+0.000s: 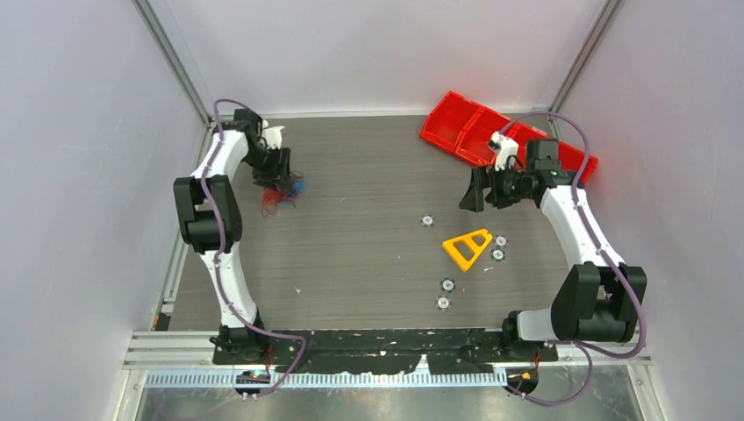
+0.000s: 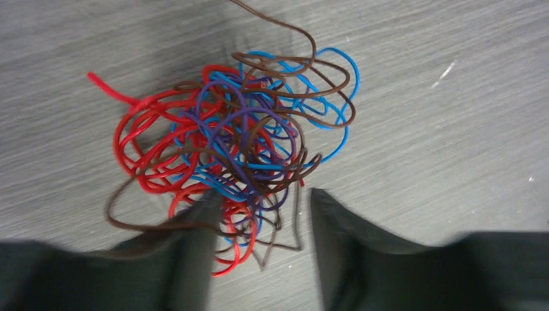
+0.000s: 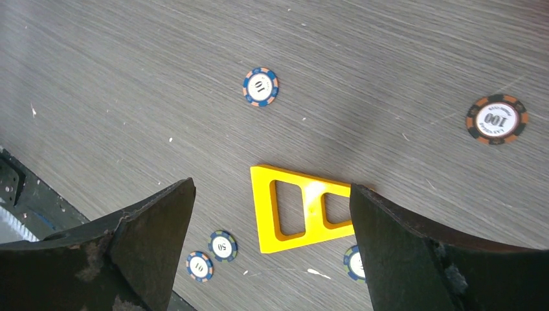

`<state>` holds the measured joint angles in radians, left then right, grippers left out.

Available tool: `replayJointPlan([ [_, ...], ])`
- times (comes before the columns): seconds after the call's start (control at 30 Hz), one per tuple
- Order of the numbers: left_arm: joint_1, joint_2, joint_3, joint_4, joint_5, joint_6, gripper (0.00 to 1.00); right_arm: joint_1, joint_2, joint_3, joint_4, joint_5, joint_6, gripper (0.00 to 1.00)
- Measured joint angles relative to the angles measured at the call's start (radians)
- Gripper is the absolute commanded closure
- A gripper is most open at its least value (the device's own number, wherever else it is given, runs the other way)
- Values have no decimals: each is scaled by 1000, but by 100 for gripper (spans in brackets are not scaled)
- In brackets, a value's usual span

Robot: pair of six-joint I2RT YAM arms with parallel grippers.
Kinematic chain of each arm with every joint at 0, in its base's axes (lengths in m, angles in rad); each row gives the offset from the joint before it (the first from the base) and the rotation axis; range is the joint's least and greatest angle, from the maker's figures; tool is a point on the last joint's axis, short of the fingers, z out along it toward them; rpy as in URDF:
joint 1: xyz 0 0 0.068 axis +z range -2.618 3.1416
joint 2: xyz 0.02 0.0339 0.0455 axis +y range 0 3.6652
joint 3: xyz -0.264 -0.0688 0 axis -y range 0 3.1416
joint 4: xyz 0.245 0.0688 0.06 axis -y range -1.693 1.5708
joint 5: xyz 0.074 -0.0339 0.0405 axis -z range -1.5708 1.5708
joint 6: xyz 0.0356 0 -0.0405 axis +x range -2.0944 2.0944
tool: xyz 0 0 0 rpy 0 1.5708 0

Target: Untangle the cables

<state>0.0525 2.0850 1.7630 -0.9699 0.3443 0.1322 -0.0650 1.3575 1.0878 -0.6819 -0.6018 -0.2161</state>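
I see the cables (image 1: pixel 281 197) as one small knotted clump at the far left of the desk (image 1: pixel 368 175), just beside the left arm's wrist. From the left wrist view the clump (image 2: pixel 239 142) is a tight snarl of red, blue, purple and brown wire: red loops crowd its left side, blue and brown arcs bulge to the right, and one brown strand runs off the top edge. The left claw (image 2: pixel 262 201) sits low over the near edge of the clump with its jaws partly spread. A few red and brown loops lie between its fingers (image 2: pixel 188 246), with bare desk showing in the gap, so nothing looks pinched.

My right claw (image 3: pixel 272 188) hangs wide and holds nothing, well apart from the cables on the right side of the desk. Below it lies a yellow triangular frame (image 3: pixel 291 210) flat on the desk, with poker chips (image 3: pixel 261 87) scattered around it; one marked 100 (image 3: pixel 496 119) lies off to the side. Red bins (image 1: pixel 465 132) stand at the far right corner, behind that arm
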Motion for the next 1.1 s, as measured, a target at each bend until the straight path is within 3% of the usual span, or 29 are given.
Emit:
replayJointPlan([
  [0.07, -2, 10, 0, -17, 24, -8, 91, 21, 16, 10, 0, 0, 0, 5],
  [0.1, -5, 10, -2, -23, 39, -12, 99, 39, 27, 17, 0, 1, 2, 5],
  [0.13, -8, 5, -4, -26, 53, -6, 100, 57, 38, 24, 2, 1, 4, 5],
  [0.4, -119, -224, -270, 19, 327, -5, 100, 265, 149, 116, 60, -32, 64, 5],
  [0.6, -239, -468, -447, 151, 524, -122, 100, 419, 256, 223, 140, -82, 129, 5],
  [0.87, -283, -495, -543, 411, 703, -340, 100, 618, 300, 146, 430, -173, 291, 5],
  [1.1, -313, -496, -602, 572, 773, -465, 100, 719, 380, 97, 656, -62, 353, 4],
])
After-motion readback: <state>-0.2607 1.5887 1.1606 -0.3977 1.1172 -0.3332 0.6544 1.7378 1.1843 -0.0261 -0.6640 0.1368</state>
